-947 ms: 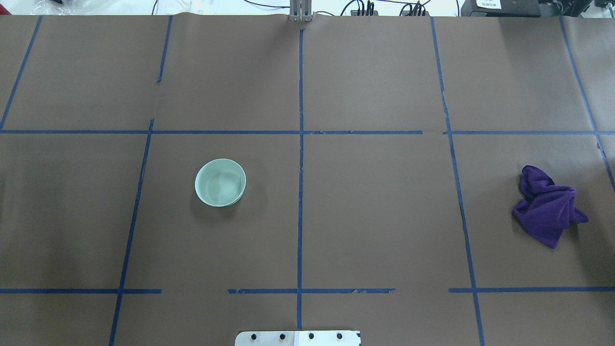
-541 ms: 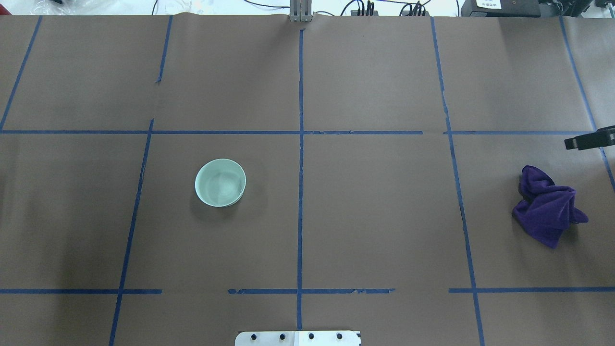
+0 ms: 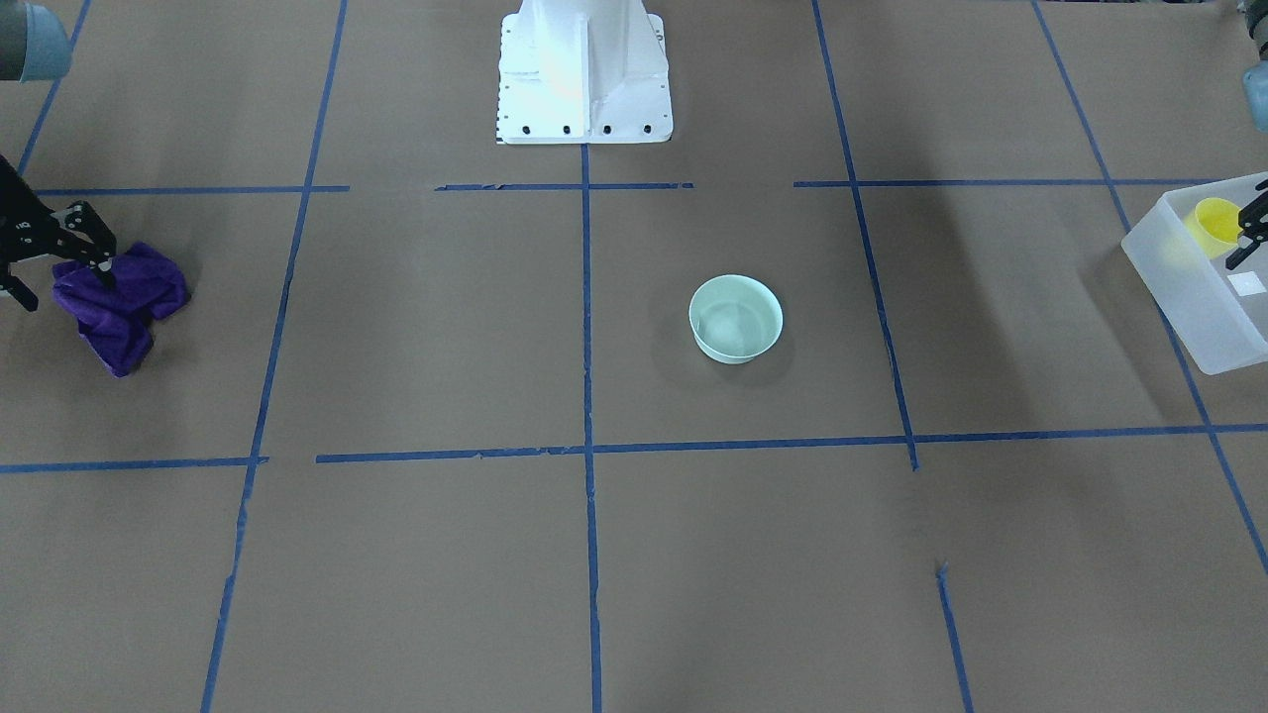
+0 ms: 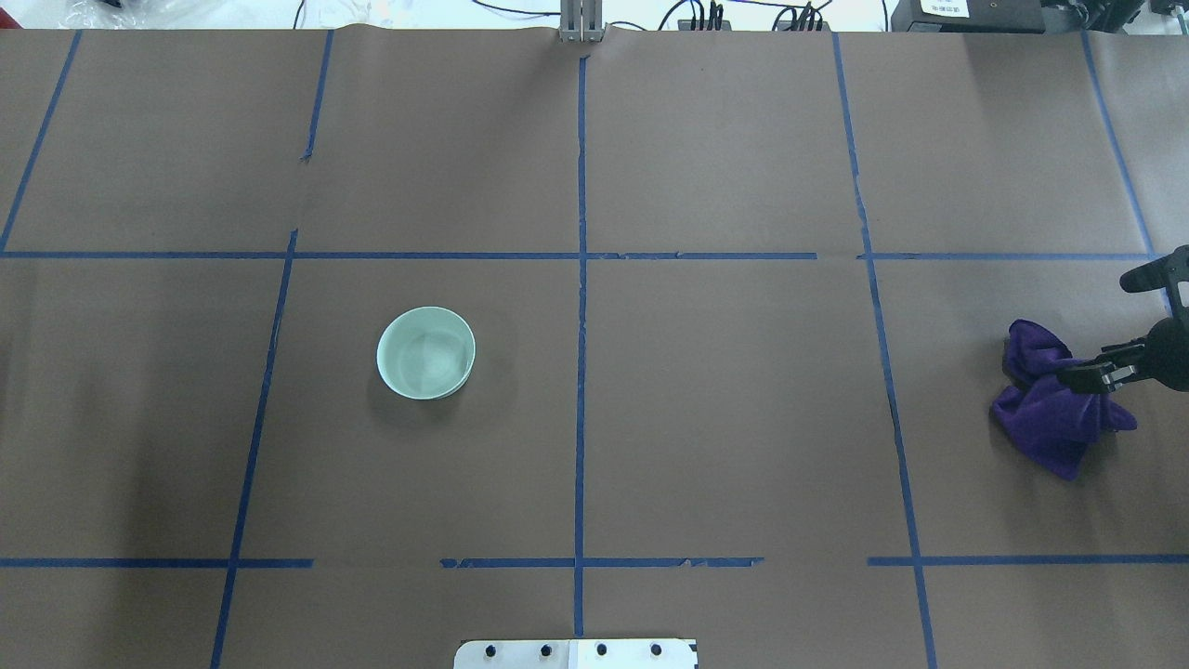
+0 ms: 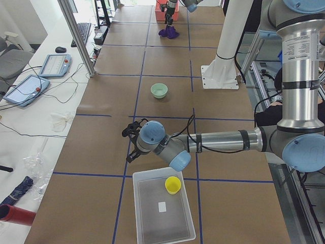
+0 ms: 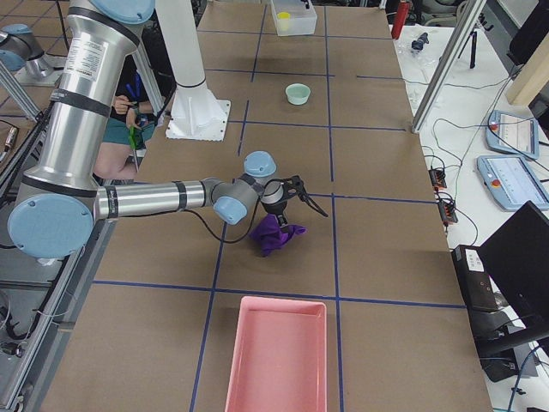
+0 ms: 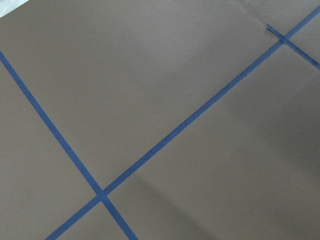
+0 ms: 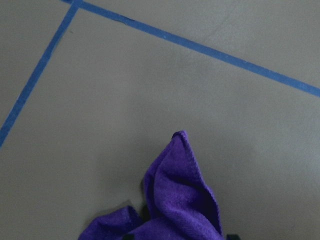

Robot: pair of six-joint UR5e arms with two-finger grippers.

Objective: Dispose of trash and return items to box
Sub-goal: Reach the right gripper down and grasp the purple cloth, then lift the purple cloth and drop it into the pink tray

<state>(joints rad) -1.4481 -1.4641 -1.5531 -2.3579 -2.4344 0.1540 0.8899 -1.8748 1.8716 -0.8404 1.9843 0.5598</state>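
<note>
The pale mint-green bowl (image 4: 425,353) stands empty on the brown table, left of centre, and shows in the front view (image 3: 735,319) too. The yellow cup (image 3: 1214,226) stands in the frosted box (image 3: 1184,297) at the table's left end, out of the overhead view. My left gripper (image 3: 1246,234) is open and empty beside the box; the left side view (image 5: 133,143) shows it between box and bowl. My right gripper (image 4: 1115,327) is open over the purple cloth (image 4: 1059,409), one finger over its top. The right wrist view shows the cloth (image 8: 175,200) just below.
A pink tray (image 6: 274,356) lies past the cloth at the table's right end. The white robot base (image 3: 582,69) stands at the near middle edge. Blue tape lines (image 4: 581,307) cross the table. Tablets and cables (image 5: 30,84) lie off its far side.
My right gripper has come into the overhead view from the right edge and moved over the purple cloth. The bowl and cloth have not moved.
</note>
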